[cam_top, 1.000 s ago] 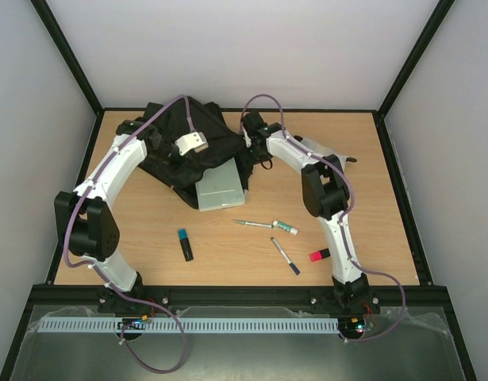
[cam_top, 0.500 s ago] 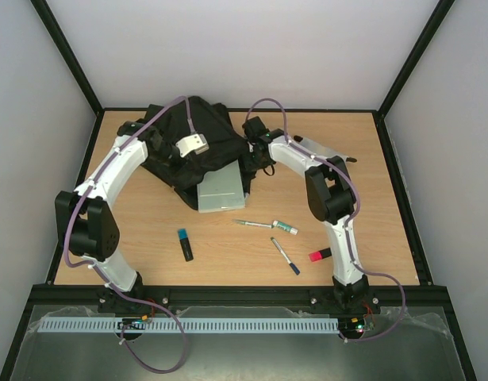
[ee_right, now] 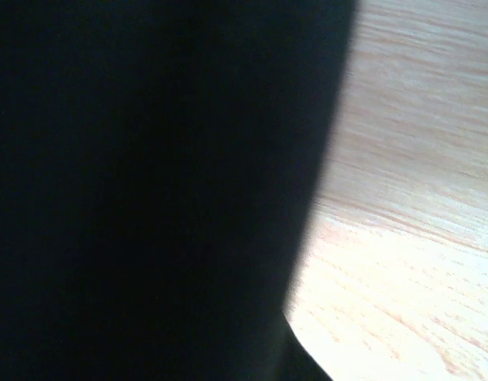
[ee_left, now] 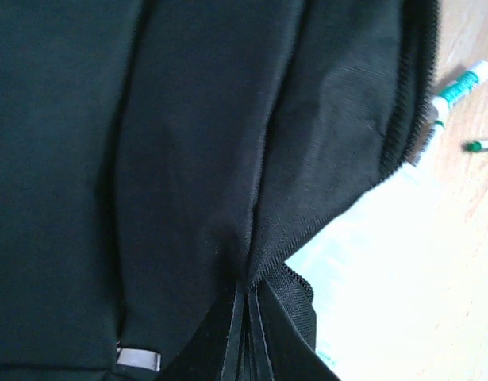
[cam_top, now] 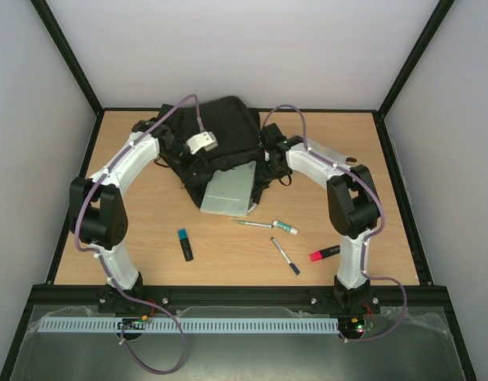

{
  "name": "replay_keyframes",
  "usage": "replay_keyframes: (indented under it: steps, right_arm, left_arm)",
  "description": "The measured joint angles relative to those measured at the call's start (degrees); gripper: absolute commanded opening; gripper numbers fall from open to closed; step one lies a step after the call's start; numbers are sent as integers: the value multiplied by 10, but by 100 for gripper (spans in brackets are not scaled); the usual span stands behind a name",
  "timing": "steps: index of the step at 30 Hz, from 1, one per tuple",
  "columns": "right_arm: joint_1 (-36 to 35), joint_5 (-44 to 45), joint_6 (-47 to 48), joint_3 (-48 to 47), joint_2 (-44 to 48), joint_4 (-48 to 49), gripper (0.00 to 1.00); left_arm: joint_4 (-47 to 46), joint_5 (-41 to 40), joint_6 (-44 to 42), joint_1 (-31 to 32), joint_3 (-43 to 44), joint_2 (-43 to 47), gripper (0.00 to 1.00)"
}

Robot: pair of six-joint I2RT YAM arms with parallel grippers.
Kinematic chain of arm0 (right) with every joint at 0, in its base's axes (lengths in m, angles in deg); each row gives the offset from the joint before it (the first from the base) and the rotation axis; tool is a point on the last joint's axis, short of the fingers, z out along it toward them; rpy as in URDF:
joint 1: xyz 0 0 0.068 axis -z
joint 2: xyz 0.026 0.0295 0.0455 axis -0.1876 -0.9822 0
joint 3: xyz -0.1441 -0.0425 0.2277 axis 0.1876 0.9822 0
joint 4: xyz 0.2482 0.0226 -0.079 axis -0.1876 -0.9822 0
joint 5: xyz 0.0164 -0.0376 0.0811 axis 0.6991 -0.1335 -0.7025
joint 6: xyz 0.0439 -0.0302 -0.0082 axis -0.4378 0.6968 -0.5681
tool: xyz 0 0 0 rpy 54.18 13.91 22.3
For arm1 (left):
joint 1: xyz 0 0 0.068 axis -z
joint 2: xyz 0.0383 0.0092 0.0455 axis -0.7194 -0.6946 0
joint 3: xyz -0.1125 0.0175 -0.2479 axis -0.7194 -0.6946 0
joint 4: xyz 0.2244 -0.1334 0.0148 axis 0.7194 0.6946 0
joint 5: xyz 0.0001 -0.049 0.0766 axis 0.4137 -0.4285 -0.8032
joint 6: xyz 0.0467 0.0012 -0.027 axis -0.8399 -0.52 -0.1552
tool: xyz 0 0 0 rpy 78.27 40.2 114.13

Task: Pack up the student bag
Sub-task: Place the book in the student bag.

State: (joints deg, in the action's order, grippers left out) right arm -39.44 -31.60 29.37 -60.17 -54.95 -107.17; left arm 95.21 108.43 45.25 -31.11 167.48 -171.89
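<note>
Black fabric fills both wrist views. The student bag (cam_top: pixel 224 131) sits at the far middle of the worktop (cam_top: pixel 148 214), its mouth turned toward us. The left jaws are shut tight on a fold of the bag right at the zip edge of the mouth, and we can see the cloth gathered into the pinch. The right jaws are closed too, over on the bag's right flank. That pinch is lost in the dark, but with cloth hard against the lens we judge they have the bag as well.

A stiff grey-green book or case lies half in the mouth, half out on the wood. Loose in front are a green-capped marker (cam_top: pixel 286 228), a thin green pen (cam_top: pixel 251 225), a black pen (cam_top: pixel 285 256), a pink highlighter (cam_top: pixel 324 255) and a blue-capped marker (cam_top: pixel 185 244).

The step in hand looks like spreading the mouth. To do it well, we would draw the two grips apart and slightly up, evenly, so the zip edge lifts clear of the book or case instead of dragging it out. Soft cloth slips, so go slow, and watch that the bag does not slide onto the pens.
</note>
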Motion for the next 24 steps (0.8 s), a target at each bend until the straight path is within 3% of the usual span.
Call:
replay_keyframes:
  steps: [4,8,11,18,24]
  right_arm:
    - [3,-7,8,32,30,1,13]
    - [4,-20,45,43,43,-3,38]
    - [4,-37,71,43,59,-6,48]
    - [5,-116,125,54,141,-20,51]
    - [-3,-206,229,109,223,-31,48]
  left_arm:
    - [-17,-3,18,-1,32,-27,2]
    - [-32,10,44,-5,52,-43,2]
    - [-41,13,55,-6,52,-44,2]
    - [-44,20,62,-6,54,-44,2]
    - [-43,29,68,-7,55,-44,2]
